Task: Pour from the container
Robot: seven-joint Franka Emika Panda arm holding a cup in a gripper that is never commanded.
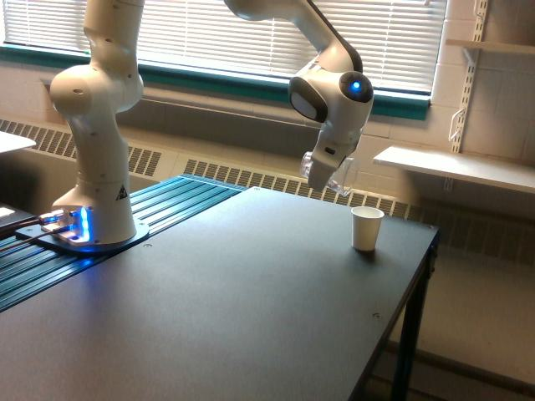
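Exterior view shows the claw (332, 177) clamped on the clear container (341, 177), held above and left of the white cup (366, 228); tipping there risks spilling onto the desk (251, 301)

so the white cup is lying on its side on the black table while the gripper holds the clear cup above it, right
Not quite: the white cup stands upright on the black table, open end up, as the exterior view shows. The gripper does hold the clear cup above it, slightly toward that view's left.
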